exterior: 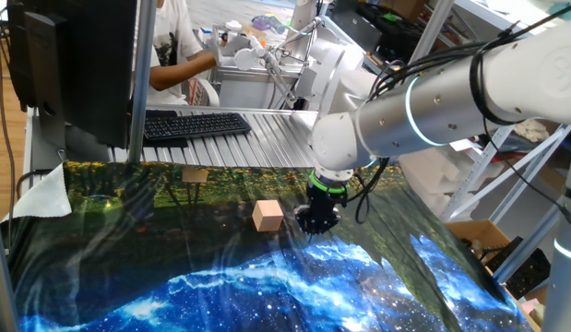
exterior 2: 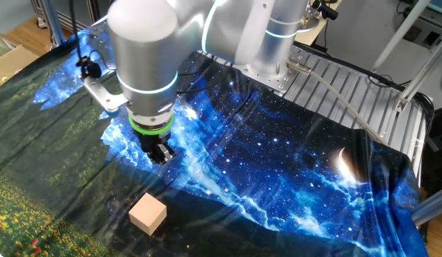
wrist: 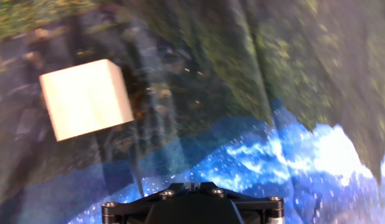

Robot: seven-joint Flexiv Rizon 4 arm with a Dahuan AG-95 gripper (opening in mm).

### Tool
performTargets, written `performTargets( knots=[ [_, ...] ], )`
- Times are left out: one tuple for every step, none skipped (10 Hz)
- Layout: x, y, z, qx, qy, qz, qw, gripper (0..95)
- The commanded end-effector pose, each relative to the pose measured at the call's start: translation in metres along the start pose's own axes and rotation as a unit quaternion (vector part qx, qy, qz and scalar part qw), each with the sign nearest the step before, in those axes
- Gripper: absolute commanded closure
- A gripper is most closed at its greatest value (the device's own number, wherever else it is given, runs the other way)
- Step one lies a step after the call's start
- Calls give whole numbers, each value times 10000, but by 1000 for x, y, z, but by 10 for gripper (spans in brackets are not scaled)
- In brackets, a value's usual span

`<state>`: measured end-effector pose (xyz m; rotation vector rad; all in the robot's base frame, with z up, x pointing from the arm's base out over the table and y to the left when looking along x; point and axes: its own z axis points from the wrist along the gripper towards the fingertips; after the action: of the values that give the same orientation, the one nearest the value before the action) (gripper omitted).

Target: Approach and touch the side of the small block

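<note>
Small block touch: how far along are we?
Done: the gripper is down low over the printed cloth, beside the small block. In hand: the approach. The other fixed view shows a clear gap between the gripper and the small block. Left: crossing that gap and touching the block's side. No contact shows in any view.

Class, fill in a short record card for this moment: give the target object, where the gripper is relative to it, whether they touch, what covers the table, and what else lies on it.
target: small block, pale tan cube resting on the cloth
gripper: low over the cloth, beside the block
contact: none, a gap shows in the other fixed view
jaw state: closed, empty
table cover: printed cloth, blue starry and green parts
other item: flat tan piece near the cloth's far edge
</note>
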<state>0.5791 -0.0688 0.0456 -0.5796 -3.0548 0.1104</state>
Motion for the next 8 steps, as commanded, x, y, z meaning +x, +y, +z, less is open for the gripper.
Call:
performTargets(
  knots=[
    [5, 1, -1, -2, 198, 710, 9973, 950],
    [6, 2, -1, -26, 264, 910, 9955, 950],
    [8, 4, -2, -42, 331, 1197, 9923, 950],
    [10, 6, -3, -82, 388, 1453, 9886, 950],
    [13, 8, -3, -116, 460, 1736, 9837, 950],
    [15, 10, -3, -111, 499, 1943, 9796, 950],
    [18, 13, -3, -116, 540, 2108, 9760, 950],
    [21, 17, -2, -135, 579, 2249, 9726, 950]
  ],
)
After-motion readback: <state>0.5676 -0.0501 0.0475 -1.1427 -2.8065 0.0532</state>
